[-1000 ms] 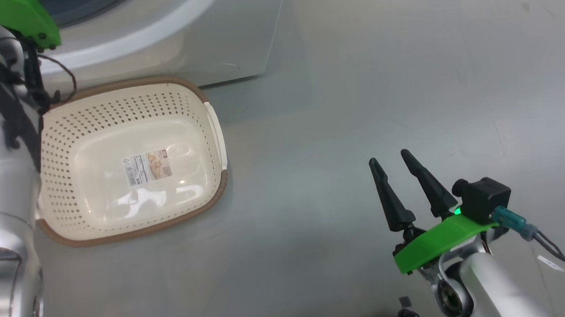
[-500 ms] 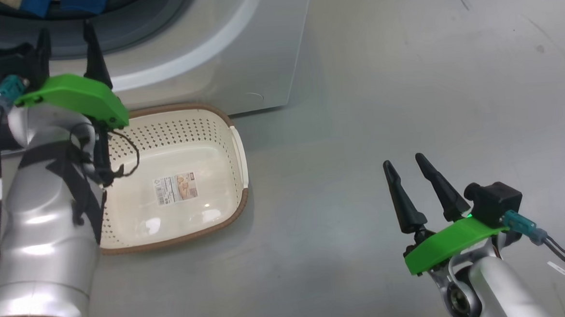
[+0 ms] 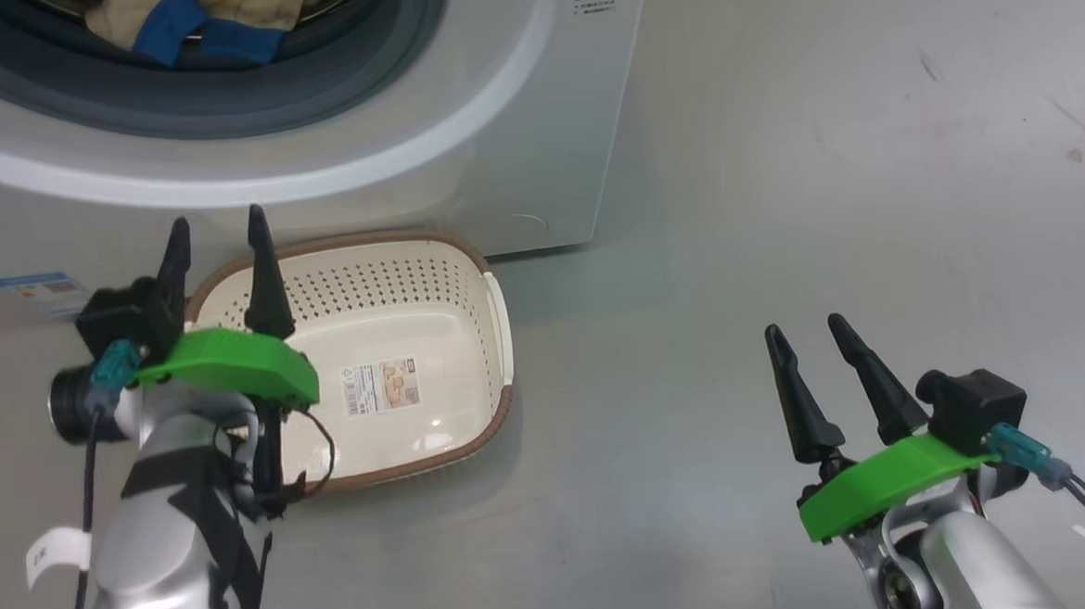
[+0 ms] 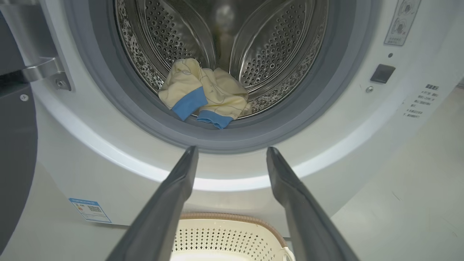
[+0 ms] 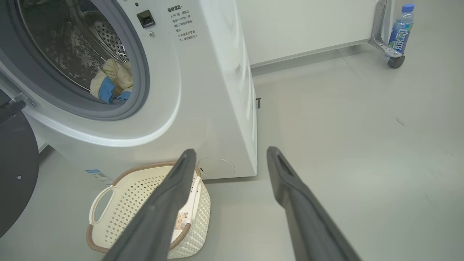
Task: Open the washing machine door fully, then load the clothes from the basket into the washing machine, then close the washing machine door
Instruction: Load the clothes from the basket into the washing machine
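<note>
Pale-yellow clothes with blue trim lie inside washing machine, low at drum mouth, just behind grey seal. Washing machine door swung wide off machine's left side. Basket on floor close against machine's front base, label sticker inside. Left gripper before machine's opening, seemingly above basket, fingers apart, gripping nothing. Right gripper well right of machine, fingers spread, gripping nothing. Bottle far beyond machine's right side.
</note>
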